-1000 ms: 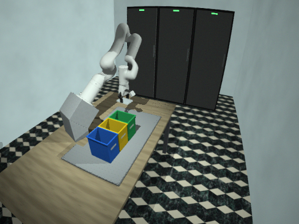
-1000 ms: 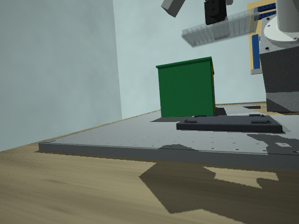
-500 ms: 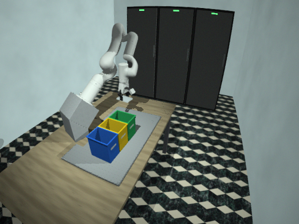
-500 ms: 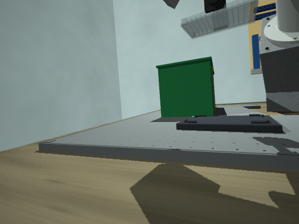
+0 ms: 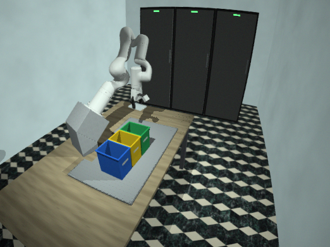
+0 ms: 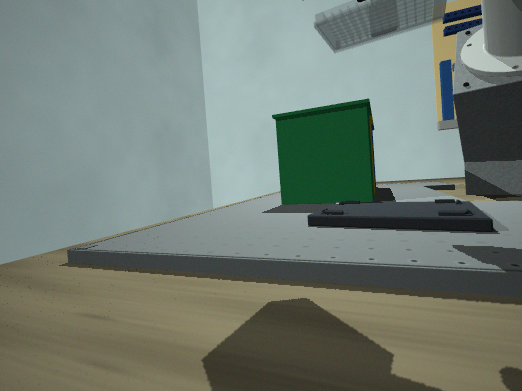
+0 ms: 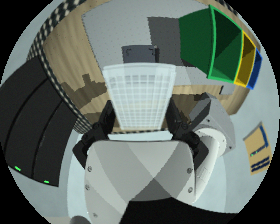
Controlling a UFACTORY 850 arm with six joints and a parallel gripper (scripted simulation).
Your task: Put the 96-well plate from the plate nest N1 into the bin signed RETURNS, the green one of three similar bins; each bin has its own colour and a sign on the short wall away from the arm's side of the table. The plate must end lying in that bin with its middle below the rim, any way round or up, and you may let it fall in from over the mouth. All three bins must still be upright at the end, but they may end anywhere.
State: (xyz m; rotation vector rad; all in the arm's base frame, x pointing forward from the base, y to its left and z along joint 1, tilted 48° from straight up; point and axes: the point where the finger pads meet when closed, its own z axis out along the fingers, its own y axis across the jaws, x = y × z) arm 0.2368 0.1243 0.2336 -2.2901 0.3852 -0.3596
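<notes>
I see my arm [image 5: 126, 59] rising from its grey base [image 5: 83, 128] at the left of the table [image 5: 47, 204], folding over at the elbow and dropping its wrist straight down at the far end. The gripper [image 7: 139, 122] has its fingers spread wide, clamped on the two sides of the plate [image 7: 139, 100]. The plate [image 6: 382, 20] hangs in the air, tilted, well above the dark nest [image 6: 400, 216] on the grey mat [image 6: 250, 253]. The green bin [image 5: 136, 134] stands upright just near of the nest, with the yellow bin [image 5: 126, 144] and the blue bin [image 5: 114, 160] lined up in front of it, touching. Black cabinets [image 5: 202, 62] fill the far wall.
</notes>
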